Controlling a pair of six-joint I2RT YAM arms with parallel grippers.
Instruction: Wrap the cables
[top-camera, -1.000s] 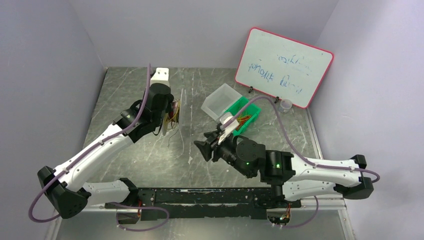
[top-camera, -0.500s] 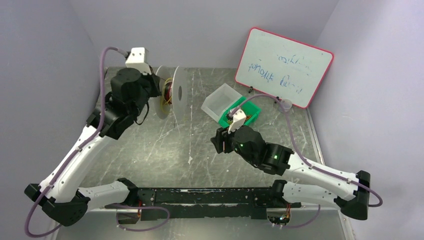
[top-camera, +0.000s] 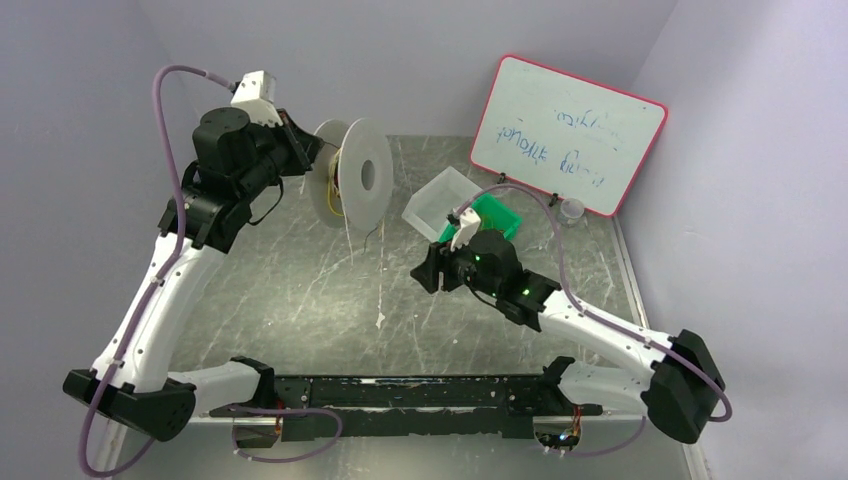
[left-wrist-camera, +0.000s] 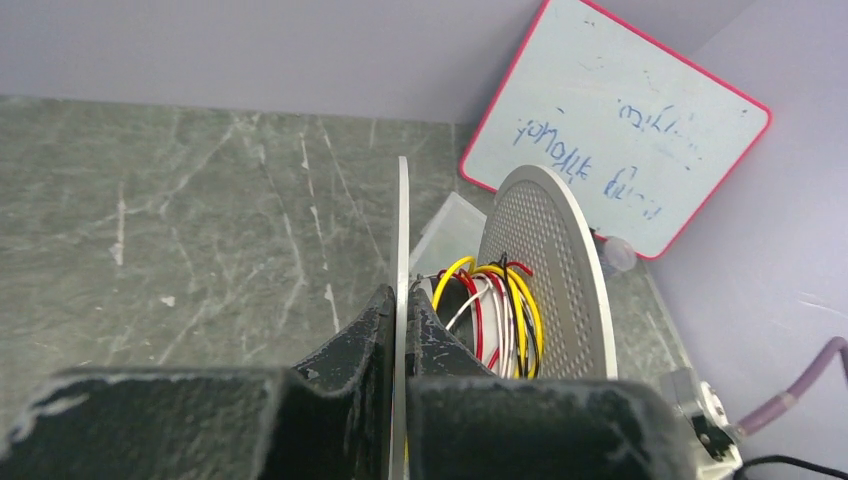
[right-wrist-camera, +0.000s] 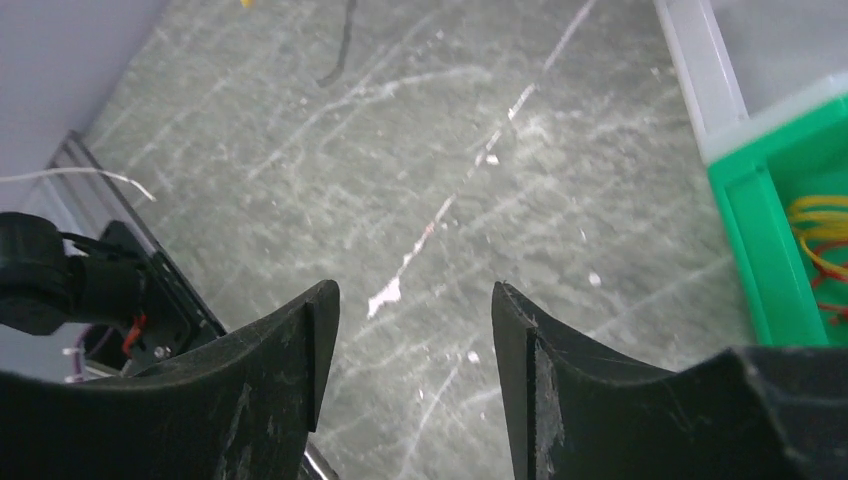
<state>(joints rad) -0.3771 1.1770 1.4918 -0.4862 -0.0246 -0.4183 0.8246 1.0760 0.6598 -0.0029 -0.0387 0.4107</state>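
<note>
A white two-flange spool (top-camera: 352, 183) hangs in the air at the back left, turned on edge. My left gripper (top-camera: 308, 158) is shut on its near thin flange (left-wrist-camera: 401, 225); the jaws pinch the disc from both sides. Yellow, red, white and black cables (left-wrist-camera: 500, 310) are wound on the hub, in front of the perforated far flange (left-wrist-camera: 552, 262). Loose cable ends (top-camera: 353, 243) dangle below the spool. My right gripper (top-camera: 428, 272) hovers open over the table's middle, and nothing sits between its fingertips (right-wrist-camera: 415, 300).
Partly behind the right arm, a green bin (top-camera: 503, 213) holds more yellow and red cables (right-wrist-camera: 820, 230). Beside it is a clear plastic box (top-camera: 444, 198). A red-framed whiteboard (top-camera: 568, 135) leans at the back right, with a small clear cup (top-camera: 572, 209) at its foot.
My left arm has lifted the spool up and back to the left and turned it. My right gripper has drawn back toward the green bin and opened wider.
</note>
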